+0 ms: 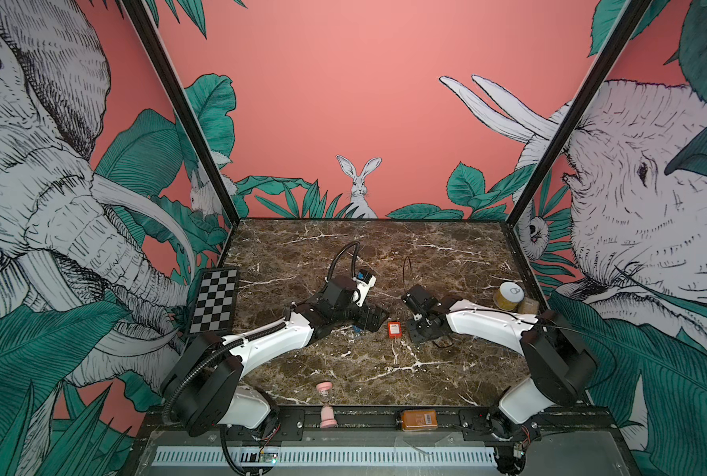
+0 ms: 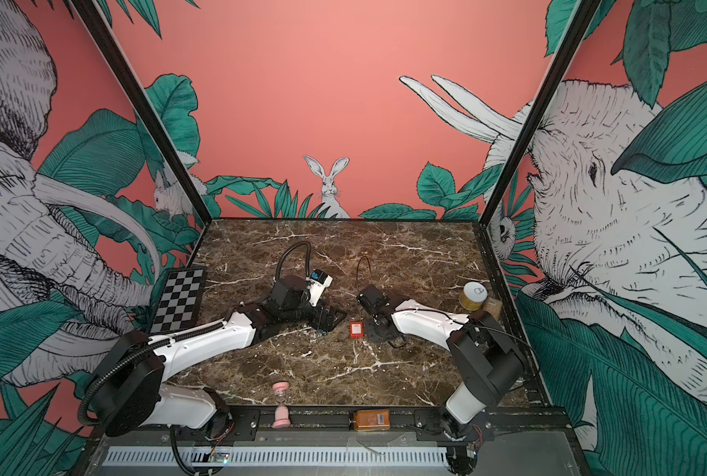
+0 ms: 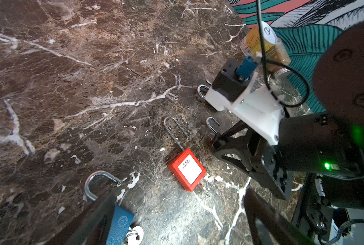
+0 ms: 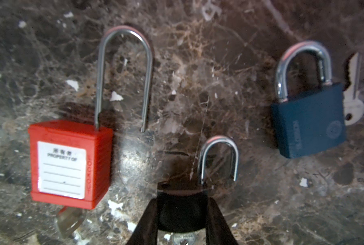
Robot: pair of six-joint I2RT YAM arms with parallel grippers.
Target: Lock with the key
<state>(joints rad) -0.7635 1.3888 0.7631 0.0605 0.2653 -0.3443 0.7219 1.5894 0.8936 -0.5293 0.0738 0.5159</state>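
Your right gripper [image 4: 182,204] is clamped on the body of a small black padlock [image 4: 182,214], low over the marble table [image 1: 343,371] near its middle. The padlock's silver shackle [image 4: 219,157] stands open on one side, and a key [image 4: 183,238] shows at its base. Just beside it lies a red padlock [image 4: 70,165] with a long open shackle and a second key [image 4: 69,220] in its underside. Your left gripper [image 3: 176,224] is spread wide, holding nothing. A blue padlock [image 3: 119,222] lies close against one of its fingers, with a loose key [image 4: 354,101] next to the padlock.
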